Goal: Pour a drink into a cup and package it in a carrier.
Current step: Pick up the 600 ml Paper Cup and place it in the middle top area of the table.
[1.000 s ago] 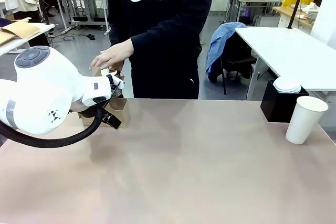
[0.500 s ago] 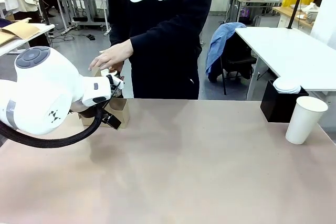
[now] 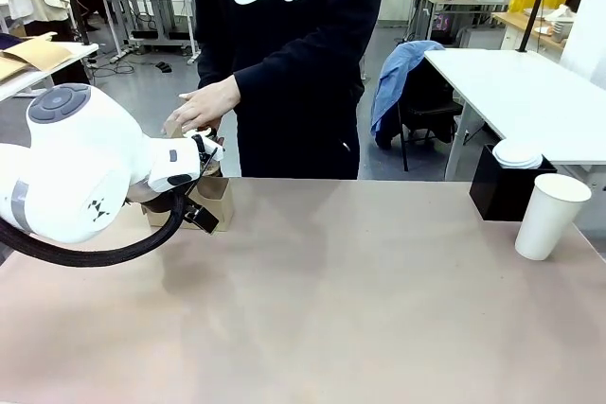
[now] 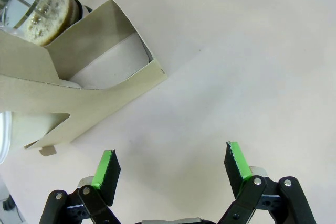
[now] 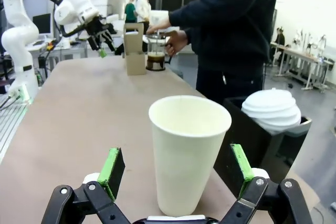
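A tall white paper cup (image 3: pixel 552 215) without a lid stands at the table's right edge. In the right wrist view the cup (image 5: pixel 189 150) is close ahead of my right gripper (image 5: pixel 176 165), which is open with a green pad on each side and not touching it. The brown carrier (image 3: pixel 216 198) stands at the far left of the table. My left gripper (image 4: pixel 172 165) hangs open over bare table beside the carrier (image 4: pixel 79 93). The person's hand (image 5: pixel 176 40) holds the glass pitcher (image 5: pixel 156 53), with the dark drink in it, behind the carrier (image 5: pixel 135 48).
A black box (image 3: pixel 502 191) with a stack of white lids (image 3: pixel 518 153) stands behind the cup at the right. My bulky left arm (image 3: pixel 76 172) covers the left edge of the table. The person stands at the far side, with one hand (image 3: pixel 204 106) above the carrier.
The person's hand above the carrier has shifted slightly. My left arm and the cup have stayed in place, while my right gripper has moved down.
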`<state>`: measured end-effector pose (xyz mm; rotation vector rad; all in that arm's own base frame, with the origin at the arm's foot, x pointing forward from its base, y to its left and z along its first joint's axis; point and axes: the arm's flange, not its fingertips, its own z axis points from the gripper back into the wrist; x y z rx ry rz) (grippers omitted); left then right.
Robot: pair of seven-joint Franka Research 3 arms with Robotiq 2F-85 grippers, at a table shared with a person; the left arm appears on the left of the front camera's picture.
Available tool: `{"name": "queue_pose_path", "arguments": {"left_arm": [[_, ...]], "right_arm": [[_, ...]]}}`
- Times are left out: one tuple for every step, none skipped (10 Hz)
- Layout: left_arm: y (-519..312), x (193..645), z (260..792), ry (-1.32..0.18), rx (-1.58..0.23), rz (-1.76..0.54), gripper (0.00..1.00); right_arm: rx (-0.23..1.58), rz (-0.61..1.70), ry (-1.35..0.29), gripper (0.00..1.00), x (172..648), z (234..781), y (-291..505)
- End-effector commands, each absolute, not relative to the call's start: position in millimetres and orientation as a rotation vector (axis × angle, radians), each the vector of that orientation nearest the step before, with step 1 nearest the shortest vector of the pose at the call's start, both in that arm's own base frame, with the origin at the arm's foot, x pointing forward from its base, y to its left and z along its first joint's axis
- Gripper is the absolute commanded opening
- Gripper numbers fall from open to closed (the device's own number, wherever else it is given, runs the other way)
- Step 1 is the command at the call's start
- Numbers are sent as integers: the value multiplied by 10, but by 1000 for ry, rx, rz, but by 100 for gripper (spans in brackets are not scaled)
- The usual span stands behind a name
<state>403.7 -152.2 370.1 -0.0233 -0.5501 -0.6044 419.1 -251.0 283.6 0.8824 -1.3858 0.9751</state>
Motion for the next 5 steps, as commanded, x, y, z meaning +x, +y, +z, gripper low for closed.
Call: {"name": "queue_pose_path", "arguments": {"left_arm": [[-1518, 4036, 3702, -550, -25, -604, 100], [-1518, 4036, 3702, -550, -25, -604, 100], [-1518, 4036, 3702, -550, -25, -604, 100], [-1518, 4036, 3702, -550, -25, -604, 100], [-1518, 4036, 3702, -550, -25, -604, 100]], "right_arm": [[863, 977, -1371, 100, 4277, 2695, -2464], [863, 971, -1356, 100, 4298, 2625, -2420], [853, 949, -1347, 100, 4332, 2569, -2356], [868, 930, -1348, 100, 4352, 2503, -2313], [867, 913, -1365, 100, 4354, 2474, -2294]]}}
